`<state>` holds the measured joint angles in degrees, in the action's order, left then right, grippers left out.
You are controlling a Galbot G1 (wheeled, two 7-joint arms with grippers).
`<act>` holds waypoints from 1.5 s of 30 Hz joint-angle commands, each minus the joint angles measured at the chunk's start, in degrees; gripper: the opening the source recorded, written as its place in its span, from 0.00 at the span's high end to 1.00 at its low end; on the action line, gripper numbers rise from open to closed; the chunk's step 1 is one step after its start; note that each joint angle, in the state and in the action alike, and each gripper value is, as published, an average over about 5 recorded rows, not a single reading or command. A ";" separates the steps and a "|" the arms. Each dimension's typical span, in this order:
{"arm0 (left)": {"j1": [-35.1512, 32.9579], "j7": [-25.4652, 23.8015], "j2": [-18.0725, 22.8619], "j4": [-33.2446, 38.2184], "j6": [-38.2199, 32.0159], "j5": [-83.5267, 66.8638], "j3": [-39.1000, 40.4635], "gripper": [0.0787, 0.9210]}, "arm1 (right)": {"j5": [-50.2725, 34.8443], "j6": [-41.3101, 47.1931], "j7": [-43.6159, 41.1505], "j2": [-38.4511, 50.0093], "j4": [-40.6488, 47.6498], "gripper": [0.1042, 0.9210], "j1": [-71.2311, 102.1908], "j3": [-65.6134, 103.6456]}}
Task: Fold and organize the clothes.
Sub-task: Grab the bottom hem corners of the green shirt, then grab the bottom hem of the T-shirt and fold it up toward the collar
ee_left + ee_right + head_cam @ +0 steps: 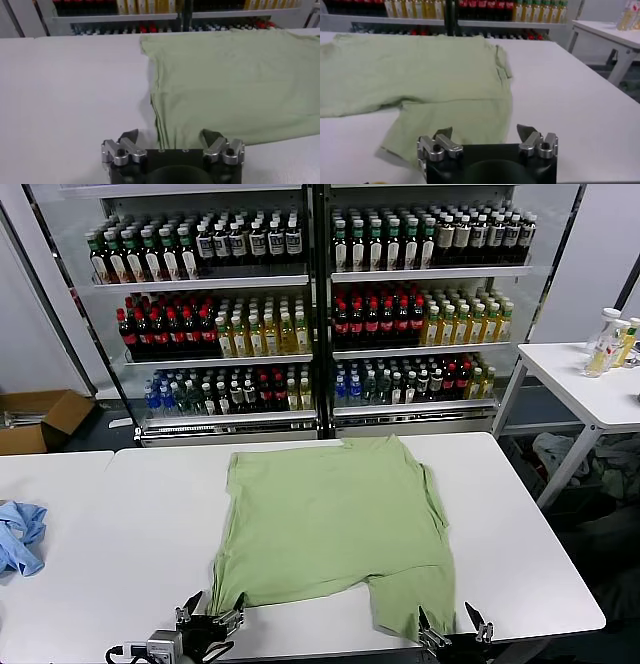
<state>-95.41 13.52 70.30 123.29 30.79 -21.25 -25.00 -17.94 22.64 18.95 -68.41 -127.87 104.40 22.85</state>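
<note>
We see the light green polo shirt (330,524) spread print-side down across the centre of the white table (520,524), its long axis running from left to right. Both grippers wait at the bottom of the head view, jaws apart and empty: the left gripper (212,616) at the shirt's lower left corner, the right gripper (452,626) at the lower right flap, each equally near its own corner. A small light-blue cloth (20,536) lies well apart at the frame's left edge.

Shirt (330,519) plain light green; table (130,524) white; cloth (18,536) light blue.
</note>
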 commanded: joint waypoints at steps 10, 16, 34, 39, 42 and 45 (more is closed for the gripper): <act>0.20 -0.77 -0.22 -0.18 0.98 -3.19 0.04 0.58 | -5.27 1.89 0.12 -0.06 1.58 0.56 -0.01 -1.14; -0.01 -2.16 -0.39 0.59 -0.34 -3.29 -0.53 0.79 | -5.88 0.74 -1.26 0.36 0.81 0.77 -0.43 -0.58; -0.94 -4.93 -4.55 8.46 -3.30 -5.23 -5.25 0.99 | -7.09 -4.64 -4.61 4.86 -7.42 1.00 -2.35 6.63; 1.57 -4.95 -7.01 7.89 -3.49 -7.48 -5.64 0.99 | -9.08 -4.58 -4.67 6.51 -5.88 1.00 -7.36 7.55; 3.82 -4.85 -8.85 6.39 -3.63 -8.80 -5.38 0.99 | -10.39 -4.26 -4.59 7.45 -4.37 1.00 -10.93 7.18; 6.03 -4.77 -10.71 4.68 -4.01 -10.10 -5.01 0.99 | -11.53 -3.71 -4.49 8.55 -2.44 1.00 -15.30 6.18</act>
<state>-94.49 8.86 64.51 129.57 27.64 -27.83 -29.75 -27.81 19.35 14.70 -61.36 -131.42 95.57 28.34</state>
